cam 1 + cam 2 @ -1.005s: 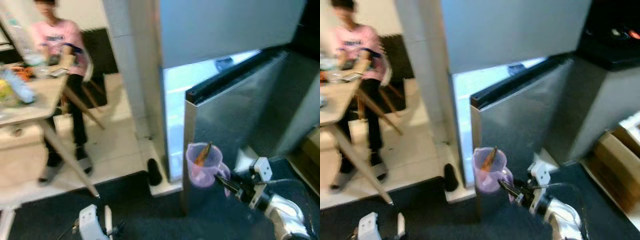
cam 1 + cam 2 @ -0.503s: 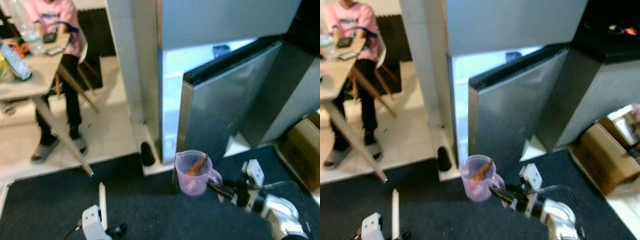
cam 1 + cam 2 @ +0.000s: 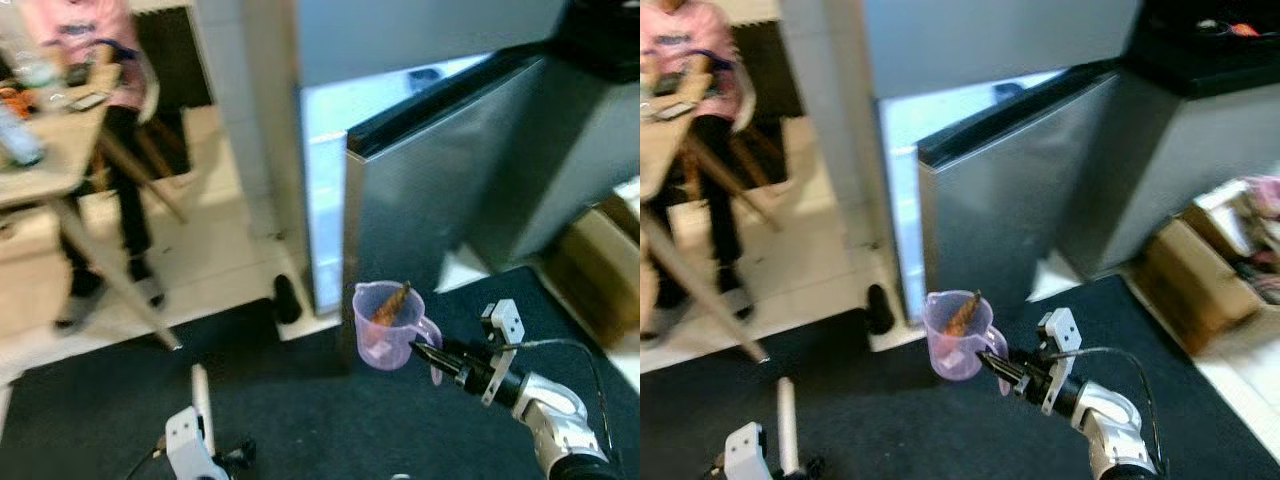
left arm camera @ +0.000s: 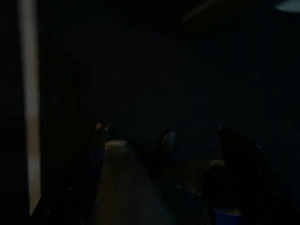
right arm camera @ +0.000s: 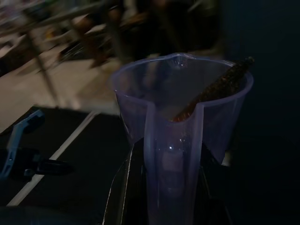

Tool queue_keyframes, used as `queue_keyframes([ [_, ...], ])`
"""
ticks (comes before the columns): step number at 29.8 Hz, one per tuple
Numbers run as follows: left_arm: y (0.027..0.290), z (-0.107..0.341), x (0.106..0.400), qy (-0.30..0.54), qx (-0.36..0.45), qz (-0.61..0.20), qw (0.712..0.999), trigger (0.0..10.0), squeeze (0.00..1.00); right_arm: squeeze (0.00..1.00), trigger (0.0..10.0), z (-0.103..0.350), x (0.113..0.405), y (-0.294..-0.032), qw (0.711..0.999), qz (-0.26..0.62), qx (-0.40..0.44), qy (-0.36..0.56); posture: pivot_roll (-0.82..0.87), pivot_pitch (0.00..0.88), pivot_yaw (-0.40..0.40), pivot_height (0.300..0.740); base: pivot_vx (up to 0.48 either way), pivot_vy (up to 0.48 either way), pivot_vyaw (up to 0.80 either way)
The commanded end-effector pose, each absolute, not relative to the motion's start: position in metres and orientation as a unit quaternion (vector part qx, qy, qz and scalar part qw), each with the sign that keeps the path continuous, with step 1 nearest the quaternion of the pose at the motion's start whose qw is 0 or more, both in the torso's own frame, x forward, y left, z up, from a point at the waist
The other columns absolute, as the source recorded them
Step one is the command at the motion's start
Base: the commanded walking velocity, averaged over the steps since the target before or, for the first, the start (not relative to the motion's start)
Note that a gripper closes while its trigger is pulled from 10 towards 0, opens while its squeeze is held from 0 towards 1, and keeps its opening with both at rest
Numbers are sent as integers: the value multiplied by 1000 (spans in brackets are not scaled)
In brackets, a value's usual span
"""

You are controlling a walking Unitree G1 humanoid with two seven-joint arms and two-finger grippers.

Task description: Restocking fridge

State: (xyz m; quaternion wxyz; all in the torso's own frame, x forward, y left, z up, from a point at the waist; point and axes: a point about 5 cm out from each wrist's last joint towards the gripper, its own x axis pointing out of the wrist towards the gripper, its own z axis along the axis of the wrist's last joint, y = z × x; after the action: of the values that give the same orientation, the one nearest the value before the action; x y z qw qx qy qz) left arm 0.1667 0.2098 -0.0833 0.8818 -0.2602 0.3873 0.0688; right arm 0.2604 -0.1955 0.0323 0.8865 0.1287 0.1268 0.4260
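My right gripper [image 3: 432, 358] is shut on the handle of a clear purple jug [image 3: 383, 325], held upright in front of the fridge. An orange-brown stick-like item [image 3: 391, 304] leans inside the jug [image 5: 180, 112], its tip [image 5: 236, 70] poking over the rim. The silver fridge [image 3: 420, 60] stands ahead with its lower door [image 3: 440, 190] swung open towards me and a lit interior [image 3: 325, 170] behind it. My left gripper [image 3: 190, 445] hangs low at the bottom left.
A person in a pink shirt [image 3: 95, 30] sits at a wooden table [image 3: 50, 160] at the far left. A cardboard box [image 3: 595, 265] stands at the right. A dark shoe [image 3: 285, 298] lies by the fridge base. I stand on a dark mat [image 3: 300, 420].
The whole view has shifted as the camera moved. The jug stays in my right gripper, now a little lower against the open door.
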Motion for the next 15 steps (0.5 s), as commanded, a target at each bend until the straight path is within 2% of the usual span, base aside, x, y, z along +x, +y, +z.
queue_keyframes([
  [1, 216, -81, 168, 380, -257, 74, 886, 10000, 0, 0, 10000, 35, 260, -197, 886, 428, 134, 118, -123, 22, 13, 740, 0, 0, -800],
  [3, 219, -71, 186, 346, -255, 64, 900, 10000, 0, 0, 10000, 38, 261, -196, 882, 436, 142, 112, -120, 24, 11, 740, 0, 0, -800],
  [7, 220, -65, 197, 329, -252, 58, 908, 10000, 0, 0, 10000, 40, 262, -195, 880, 438, 143, 110, -120, 24, 11, 740, 0, 0, -800],
  [9, 223, -47, 224, 286, -235, 33, 928, 10000, 0, 0, 10000, 43, 263, -195, 877, 443, 149, 107, -120, 23, 13, 740, 0, 0, -800],
  [12, 224, -40, 233, 269, -229, 25, 935, 10000, 0, 0, 10000, 44, 263, -194, 876, 446, 152, 106, -121, 20, 17, 740, 0, 0, -800],
  [15, 233, -18, 257, 214, -221, 31, 951, 10000, 0, 0, 10000, 46, 262, -193, 871, 453, 157, 105, -121, 18, 20, 740, 0, 0, -800],
])
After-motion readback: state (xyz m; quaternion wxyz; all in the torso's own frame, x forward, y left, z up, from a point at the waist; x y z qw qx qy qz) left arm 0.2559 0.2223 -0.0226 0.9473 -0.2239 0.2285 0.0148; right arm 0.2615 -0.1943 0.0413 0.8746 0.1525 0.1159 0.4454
